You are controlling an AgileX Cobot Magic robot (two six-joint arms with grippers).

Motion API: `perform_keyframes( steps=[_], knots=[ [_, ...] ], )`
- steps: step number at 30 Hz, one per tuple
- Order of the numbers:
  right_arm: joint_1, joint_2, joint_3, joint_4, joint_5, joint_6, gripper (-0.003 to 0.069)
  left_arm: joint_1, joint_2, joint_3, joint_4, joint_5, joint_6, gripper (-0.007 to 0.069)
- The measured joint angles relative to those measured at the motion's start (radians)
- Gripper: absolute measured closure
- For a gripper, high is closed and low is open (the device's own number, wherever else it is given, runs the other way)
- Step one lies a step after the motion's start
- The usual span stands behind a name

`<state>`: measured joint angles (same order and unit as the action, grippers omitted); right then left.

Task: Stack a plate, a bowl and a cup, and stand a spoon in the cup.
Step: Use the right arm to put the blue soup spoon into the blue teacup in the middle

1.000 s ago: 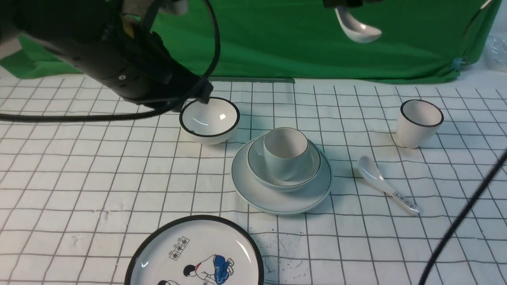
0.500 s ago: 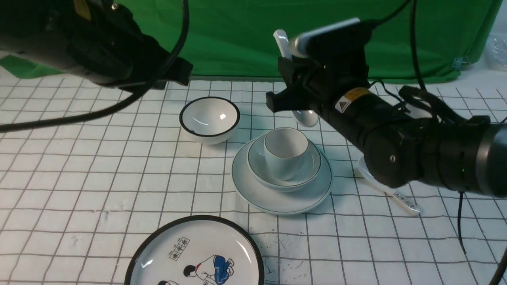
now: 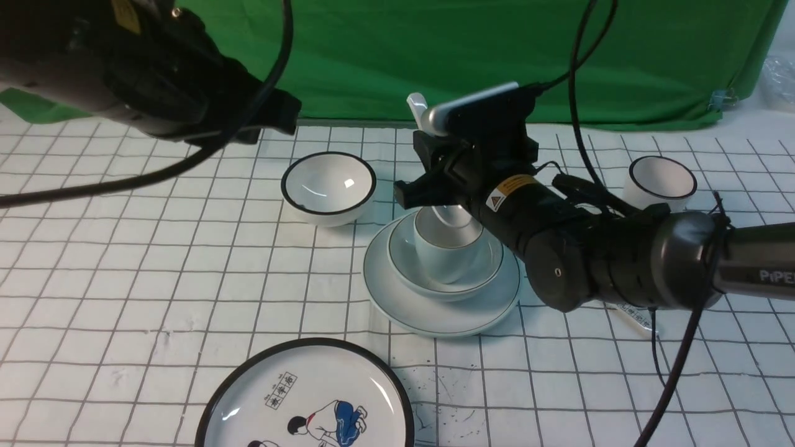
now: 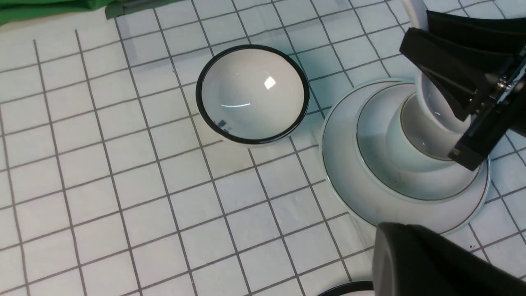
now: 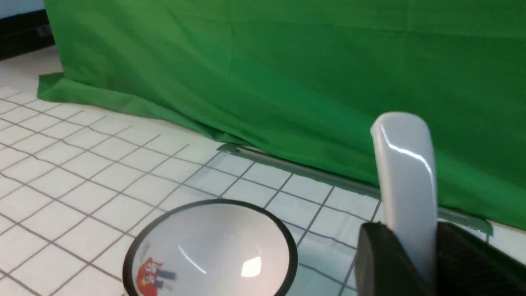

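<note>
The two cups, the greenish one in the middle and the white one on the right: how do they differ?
The greenish cup has a thin rim line; the white cup a bold black rim. The greenish cup stands in a bowl on a plate; the white cup stands alone on the cloth. Both are upright and handleless.
</note>
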<state>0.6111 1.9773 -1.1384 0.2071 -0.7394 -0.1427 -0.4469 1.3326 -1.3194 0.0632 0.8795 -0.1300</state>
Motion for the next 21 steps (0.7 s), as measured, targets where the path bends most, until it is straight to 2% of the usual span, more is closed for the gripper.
perform_keyframes(
  steps=[5, 14, 21],
  knots=[
    [0.000, 0.024, -0.005, -0.002, -0.001, 0.000, 0.0487, 0.000, 0.000, 0.000, -0.002, 0.018, 0.000, 0.0622],
    [0.000, 0.028, -0.005, -0.004, 0.022, -0.028, 0.0428, 0.000, 0.000, 0.000, -0.003, 0.023, 0.000, 0.0622],
    [0.000, 0.028, -0.005, -0.004, 0.028, -0.033, 0.0424, 0.000, 0.000, 0.000, -0.003, 0.023, 0.000, 0.0622]
  ],
)
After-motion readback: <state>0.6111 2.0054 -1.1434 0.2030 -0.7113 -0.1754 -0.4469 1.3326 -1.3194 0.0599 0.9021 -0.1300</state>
